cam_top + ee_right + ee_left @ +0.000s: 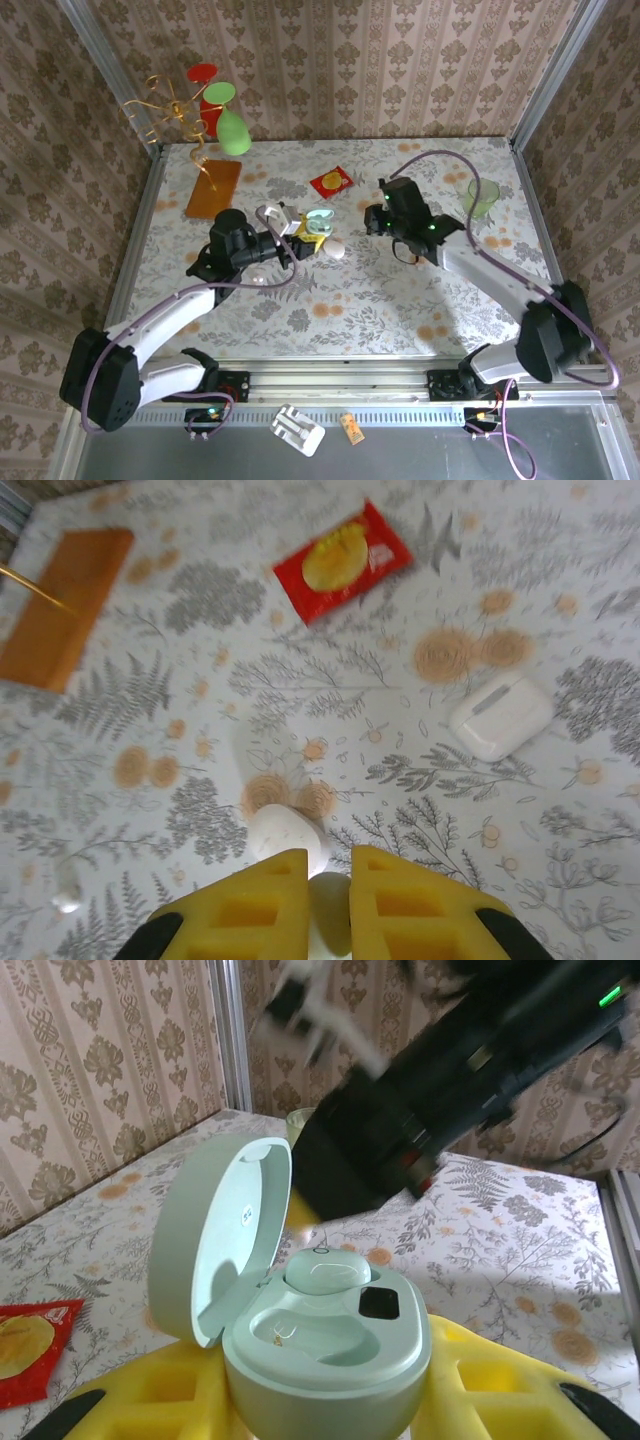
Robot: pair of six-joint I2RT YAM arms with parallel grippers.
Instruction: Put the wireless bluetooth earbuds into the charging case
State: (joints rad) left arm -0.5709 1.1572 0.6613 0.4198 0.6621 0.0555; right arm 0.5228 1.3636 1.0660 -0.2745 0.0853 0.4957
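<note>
One tiny pale-green plastic earbud (325, 1270) sits in the open pale-green round case (300, 1345), clasped by left gripper (325, 1405); other well empty, right gripper (328, 868) pinches what looks like the second pale-green earbud (330, 920).

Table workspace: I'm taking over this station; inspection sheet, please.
Surface: floral-patterned tablecloth, flat.
Job's things: round mint-green plastic charging case open, one pale earbud seated, other slot empty; tiny white piece loose.
Clutter: red snack packet, flat orange board, white rectangular case, white oval case, green cup.
Grippers: left gripper jaws shut on the charging case; right gripper jaws shut on a small pale-green earbud.
Cables: purple cables along both arms.
Surroundings: patterned wallpaper walls.
</note>
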